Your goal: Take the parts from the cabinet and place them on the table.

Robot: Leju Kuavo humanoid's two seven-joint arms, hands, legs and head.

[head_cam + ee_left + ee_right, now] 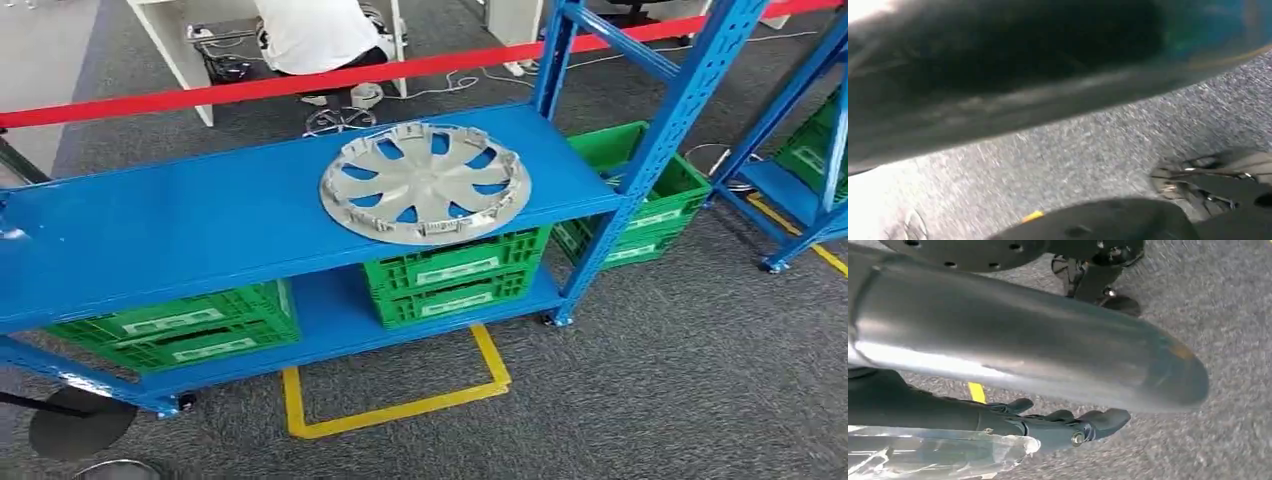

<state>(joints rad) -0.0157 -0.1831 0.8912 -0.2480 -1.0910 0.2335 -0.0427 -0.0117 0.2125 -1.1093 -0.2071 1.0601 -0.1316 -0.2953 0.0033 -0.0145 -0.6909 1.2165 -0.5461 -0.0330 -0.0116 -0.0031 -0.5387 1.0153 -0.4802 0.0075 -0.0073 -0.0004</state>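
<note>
A silver wheel cover (pixel 425 182) lies flat on the top shelf of the blue cabinet (pixel 180 225), right of the shelf's middle. In the right wrist view my right hand (pixel 1048 390) hangs over grey carpet, its thick grey thumb (pixel 1023 347) and dark fingers (pixel 1073 427) stretched out apart with nothing between them. In the blurred left wrist view a dark shape, which I take for my left hand (pixel 998 75), hangs over the carpet; how its fingers lie is not readable.
Green crates (pixel 455 280) (pixel 175 330) stand on the lower shelf, more (pixel 640 200) behind the right upright. Yellow floor tape (pixel 395 405) marks a box in front. A red barrier band (pixel 300 85) runs behind, with a person (pixel 315 35) beyond. A second blue rack (pixel 810 170) stands at right.
</note>
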